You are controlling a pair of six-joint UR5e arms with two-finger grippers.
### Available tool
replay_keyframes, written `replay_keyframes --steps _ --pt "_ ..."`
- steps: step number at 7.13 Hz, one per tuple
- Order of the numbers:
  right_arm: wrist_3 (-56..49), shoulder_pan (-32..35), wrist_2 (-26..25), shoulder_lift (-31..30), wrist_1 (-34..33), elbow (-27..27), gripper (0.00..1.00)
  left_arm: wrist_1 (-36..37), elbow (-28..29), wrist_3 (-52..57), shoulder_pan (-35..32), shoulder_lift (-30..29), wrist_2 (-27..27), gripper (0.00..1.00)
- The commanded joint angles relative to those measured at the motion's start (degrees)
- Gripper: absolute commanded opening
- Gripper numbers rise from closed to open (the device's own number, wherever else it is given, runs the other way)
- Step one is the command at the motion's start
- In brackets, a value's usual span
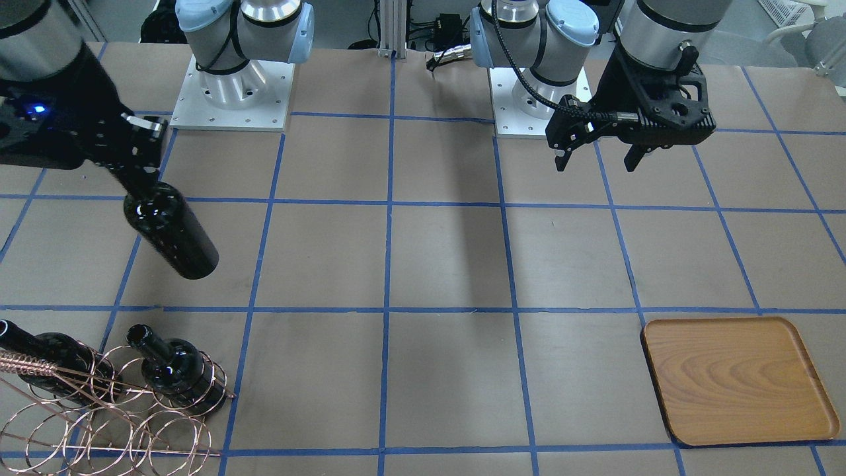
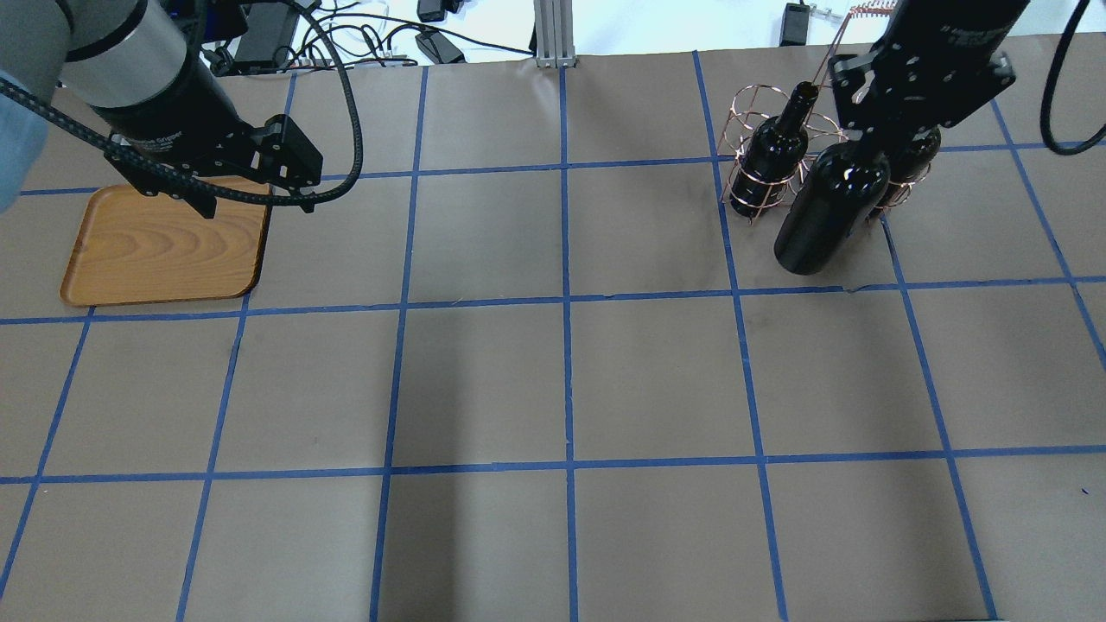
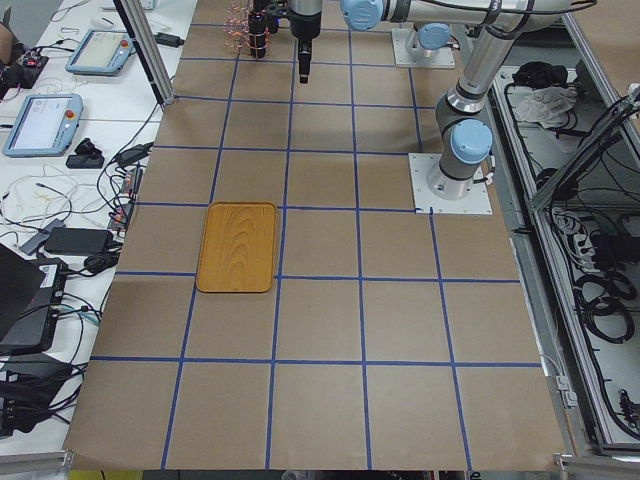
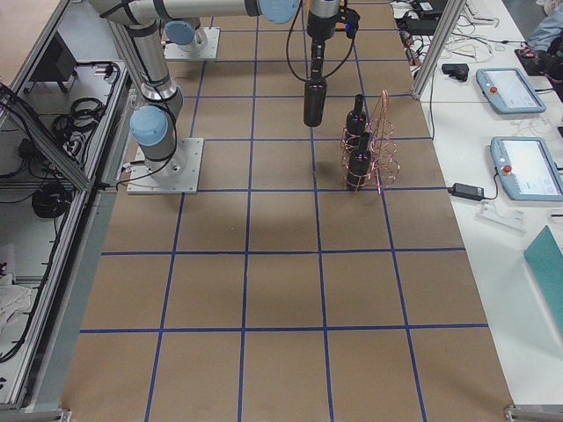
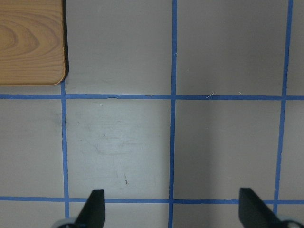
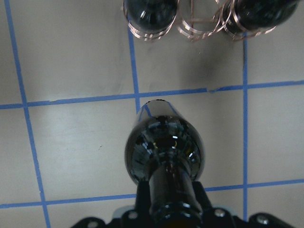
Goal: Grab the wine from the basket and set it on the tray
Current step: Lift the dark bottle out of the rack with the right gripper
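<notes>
My right gripper (image 2: pixel 868 142) is shut on the neck of a near-black wine bottle (image 2: pixel 829 212) and holds it hanging, slightly tilted, above the table beside the copper wire basket (image 2: pixel 747 112). The held bottle also shows in the front view (image 1: pixel 170 231) and the right wrist view (image 6: pixel 164 147). Two more bottles (image 1: pixel 173 373) (image 1: pixel 46 360) stand in the basket (image 1: pixel 99 423). The wooden tray (image 2: pixel 164 246) lies flat and bare across the table. My left gripper (image 2: pixel 257 199) is open and empty, hovering by the tray's corner (image 5: pixel 31 42).
The arm bases (image 1: pixel 231 86) (image 1: pixel 538 99) stand on white plates at the robot's side. An aluminium post (image 2: pixel 553 30) and cables (image 2: pixel 363 39) line the far edge. Blue tape lines (image 2: pixel 566 302) grid the brown table between basket and tray.
</notes>
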Motion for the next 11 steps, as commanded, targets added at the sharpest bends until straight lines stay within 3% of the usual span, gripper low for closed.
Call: replay_keyframes --steps 1,3,6,7,9,11 --pt "12.2 9.5 0.3 -3.5 -3.8 7.9 0.12 -0.5 0.1 0.3 1.1 0.1 0.5 1.0" --pt "29.6 20.3 -0.2 -2.0 -9.0 10.7 0.13 -0.4 0.1 0.4 2.3 0.1 0.0 1.0" --pt "49.8 31.6 -0.5 2.7 -16.0 10.7 0.13 0.2 0.2 1.1 5.2 0.1 0.5 1.0" --pt "54.8 34.6 -0.6 4.3 -17.7 10.7 0.13 1.0 0.2 6.3 7.4 -0.1 0.4 1.0" --pt "59.5 36.7 -0.6 7.1 -21.9 10.7 0.13 0.9 0.1 8.2 8.3 0.0 0.4 1.0" --pt "59.8 36.9 -0.5 7.4 -21.9 10.7 0.14 1.0 0.0 8.2 8.3 0.0 -0.1 1.0"
